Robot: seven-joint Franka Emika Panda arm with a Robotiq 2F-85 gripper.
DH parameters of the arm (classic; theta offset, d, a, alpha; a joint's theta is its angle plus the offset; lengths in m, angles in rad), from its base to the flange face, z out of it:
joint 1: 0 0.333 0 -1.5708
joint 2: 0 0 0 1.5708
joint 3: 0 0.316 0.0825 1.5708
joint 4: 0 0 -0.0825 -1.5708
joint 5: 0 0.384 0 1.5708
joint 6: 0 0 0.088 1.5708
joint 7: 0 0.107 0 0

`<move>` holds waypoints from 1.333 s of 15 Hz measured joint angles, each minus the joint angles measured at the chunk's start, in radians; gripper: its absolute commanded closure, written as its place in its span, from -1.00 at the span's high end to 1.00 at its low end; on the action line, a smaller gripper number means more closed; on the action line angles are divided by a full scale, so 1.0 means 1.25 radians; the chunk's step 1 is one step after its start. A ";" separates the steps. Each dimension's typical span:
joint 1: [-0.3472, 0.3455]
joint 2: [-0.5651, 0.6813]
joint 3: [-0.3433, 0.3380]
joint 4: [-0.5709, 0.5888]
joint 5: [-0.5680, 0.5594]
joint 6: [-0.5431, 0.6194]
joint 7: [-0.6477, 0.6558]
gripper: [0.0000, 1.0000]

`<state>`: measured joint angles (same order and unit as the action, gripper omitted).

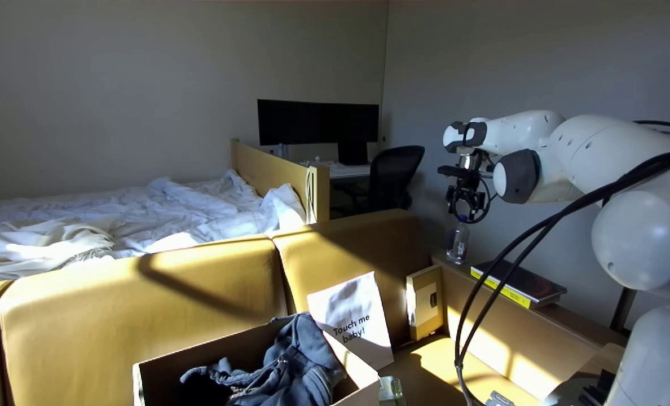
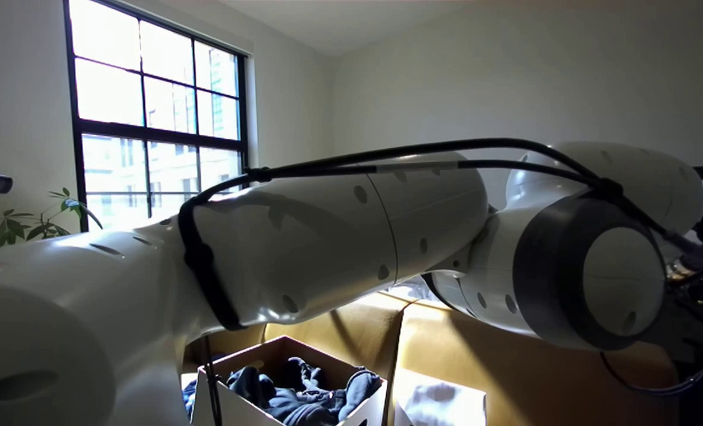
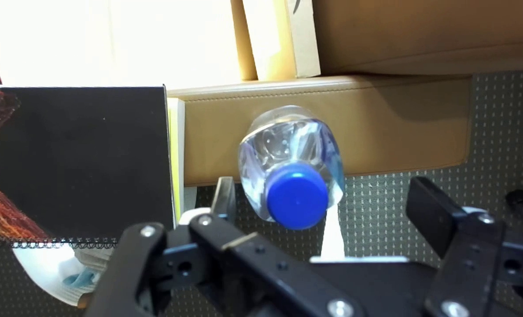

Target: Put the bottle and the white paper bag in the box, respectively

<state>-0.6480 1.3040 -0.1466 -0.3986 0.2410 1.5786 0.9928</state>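
The bottle, clear with a blue cap, stands upright on the sofa armrest in an exterior view (image 1: 458,246) and in the wrist view (image 3: 288,149). My gripper (image 1: 466,214) is just above it, pointing down. In the wrist view the gripper (image 3: 326,197) is open, its fingers on either side of the cap and apart from it. The white paper bag (image 1: 349,310) leans on the sofa back behind the box; it also shows in an exterior view (image 2: 440,403). The box (image 1: 358,369) stands open on the sofa, also in an exterior view (image 2: 242,408). The bottle is out of view there.
Dark blue clothing (image 1: 295,361) lies in the box. A black notebook on a yellow-edged book (image 1: 518,282) lies beside the bottle, also in the wrist view (image 3: 81,158). A smaller carton (image 1: 425,301) stands against the armrest. A green packet (image 1: 390,390) is beside the box.
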 measured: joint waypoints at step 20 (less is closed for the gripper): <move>-0.025 -0.020 0.013 0.052 -0.017 -0.109 -0.093 -0.80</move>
<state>-0.6798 1.2784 -0.1303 -0.3335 0.2197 1.4427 0.8765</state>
